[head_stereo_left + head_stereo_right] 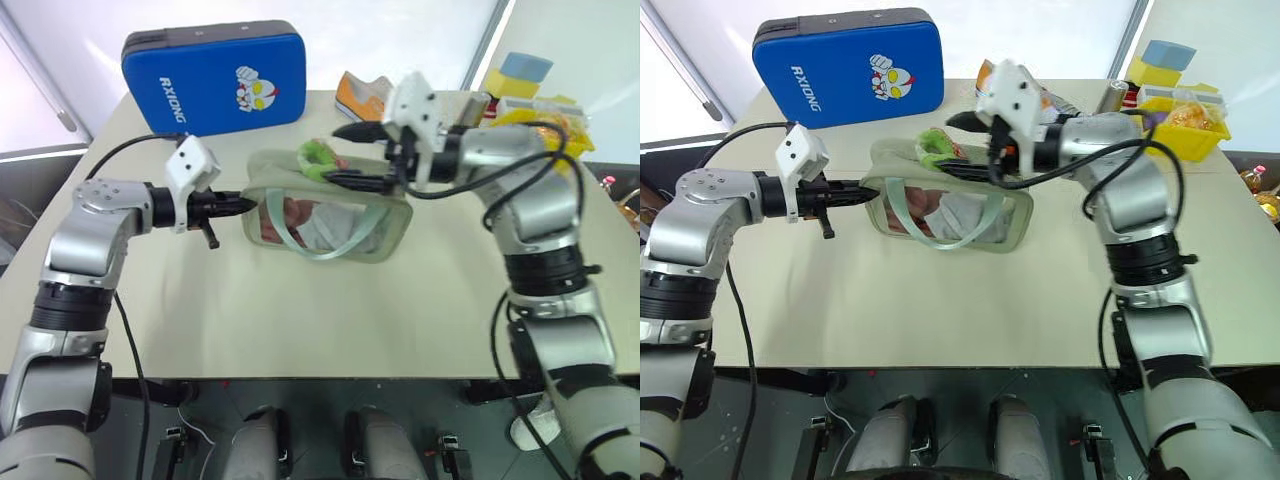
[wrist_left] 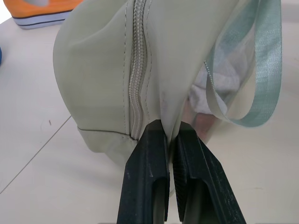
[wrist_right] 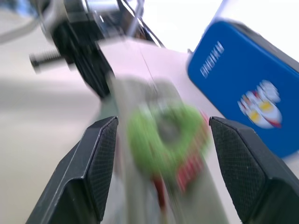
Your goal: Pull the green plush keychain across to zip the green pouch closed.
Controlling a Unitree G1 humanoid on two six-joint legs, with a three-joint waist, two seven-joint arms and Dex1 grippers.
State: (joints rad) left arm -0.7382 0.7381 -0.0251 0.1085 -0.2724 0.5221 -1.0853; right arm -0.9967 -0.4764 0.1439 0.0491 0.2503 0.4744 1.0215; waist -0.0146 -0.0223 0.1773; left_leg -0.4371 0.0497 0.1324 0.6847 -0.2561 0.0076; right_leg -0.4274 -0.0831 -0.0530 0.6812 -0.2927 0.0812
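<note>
The green pouch (image 1: 392, 222) lies on the table's middle with its clear window facing me and its mint strap looping over the front. My left gripper (image 1: 250, 203) is shut on the pouch's left end, pinching the fabric beside the zipper (image 2: 135, 74). The green plush keychain (image 1: 318, 157) sits on top of the pouch near its middle. My right gripper (image 1: 345, 155) comes in from the right, level and open. In the right wrist view its two fingers (image 3: 100, 158) stand wide on either side of the keychain (image 3: 163, 140), apart from it.
A blue hard case (image 1: 215, 78) stands at the table's far left. Behind the pouch lies an orange shoe (image 1: 360, 95). A yellow tray (image 1: 1190, 128) with blocks and clutter fills the far right corner. Bare tabletop (image 1: 300, 320) stretches in front of the pouch.
</note>
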